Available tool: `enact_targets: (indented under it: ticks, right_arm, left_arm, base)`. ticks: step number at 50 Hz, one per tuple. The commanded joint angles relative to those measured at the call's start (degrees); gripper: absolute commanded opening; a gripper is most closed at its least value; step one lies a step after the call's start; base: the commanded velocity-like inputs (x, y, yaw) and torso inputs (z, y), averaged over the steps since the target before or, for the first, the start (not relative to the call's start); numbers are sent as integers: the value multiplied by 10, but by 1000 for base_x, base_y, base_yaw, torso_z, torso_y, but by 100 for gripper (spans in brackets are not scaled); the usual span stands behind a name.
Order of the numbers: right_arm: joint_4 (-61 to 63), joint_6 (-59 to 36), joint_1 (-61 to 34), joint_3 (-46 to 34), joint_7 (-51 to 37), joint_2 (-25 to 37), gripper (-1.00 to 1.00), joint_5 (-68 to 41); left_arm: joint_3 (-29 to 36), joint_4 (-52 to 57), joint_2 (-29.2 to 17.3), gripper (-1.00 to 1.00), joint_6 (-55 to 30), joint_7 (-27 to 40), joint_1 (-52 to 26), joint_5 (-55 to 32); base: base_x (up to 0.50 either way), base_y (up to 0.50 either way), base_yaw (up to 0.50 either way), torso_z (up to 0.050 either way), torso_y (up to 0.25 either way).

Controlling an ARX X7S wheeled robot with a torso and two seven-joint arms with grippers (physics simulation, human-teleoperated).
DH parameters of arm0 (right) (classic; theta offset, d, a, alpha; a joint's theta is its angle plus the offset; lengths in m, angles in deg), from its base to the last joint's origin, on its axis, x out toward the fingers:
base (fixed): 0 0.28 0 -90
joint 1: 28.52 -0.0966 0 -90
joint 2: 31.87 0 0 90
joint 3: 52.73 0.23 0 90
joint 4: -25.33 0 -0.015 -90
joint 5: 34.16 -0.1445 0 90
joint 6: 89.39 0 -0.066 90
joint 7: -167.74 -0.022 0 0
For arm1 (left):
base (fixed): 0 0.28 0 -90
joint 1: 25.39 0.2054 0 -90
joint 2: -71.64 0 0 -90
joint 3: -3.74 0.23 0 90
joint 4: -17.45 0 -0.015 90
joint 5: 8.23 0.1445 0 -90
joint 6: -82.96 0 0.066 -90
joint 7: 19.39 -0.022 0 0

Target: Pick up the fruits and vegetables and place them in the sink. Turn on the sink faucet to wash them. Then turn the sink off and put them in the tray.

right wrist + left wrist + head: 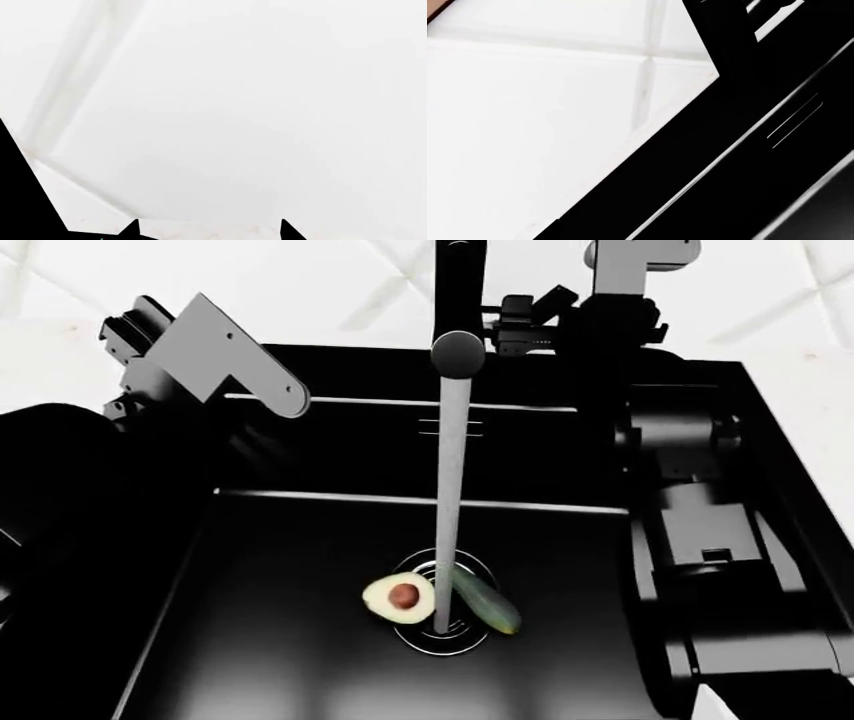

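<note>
Water runs in a pale stream (pixel 449 490) from the sink faucet (pixel 457 300) down onto the drain (pixel 441 625) of the black sink (pixel 267 640). A halved avocado (pixel 398 597) lies left of the stream and a dark-green zucchini (pixel 485 603) right of it, both at the drain. My right gripper (pixel 523 312) is just right of the faucet column; in the right wrist view it (pixel 208 231) is open, with only white wall between its tips. My left gripper (pixel 127 332) hangs over the sink's back left corner, its jaws hidden. The tray is out of view.
White tiled wall (pixel 307 280) stands behind the sink. My right arm (pixel 701 530) runs along the sink's right side. The left wrist view shows the sink's back wall with its overflow slot (pixel 795 121) and white tiles (pixel 527 125).
</note>
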Motion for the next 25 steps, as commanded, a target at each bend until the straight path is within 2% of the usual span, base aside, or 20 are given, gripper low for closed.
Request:
enact_targets:
  ticks: [1,12,17,25]
  right_arm:
    - [22,25,-2,2,-10,31,100,66]
    - [22,32,2,-3,-5,32,100,62]
    - [29,29,5,-4,-6,34,100,60]
    - [41,34,7,-5,2,35,100,55]
  left_arm:
    - [1,1,0,100,2,0,3,0]
    - [3,2,0,100,0,-1,4,-2]
    - [5,1,1,100,2,-3,3,1]
    - [5,2,2,100,0,-2,2,0]
  base:
    - [-10,-1,-6,0,0]
    - [-2,-3,-5,0,0]
    - [0,0,0,0,186]
    - [0,0,0,0,0]
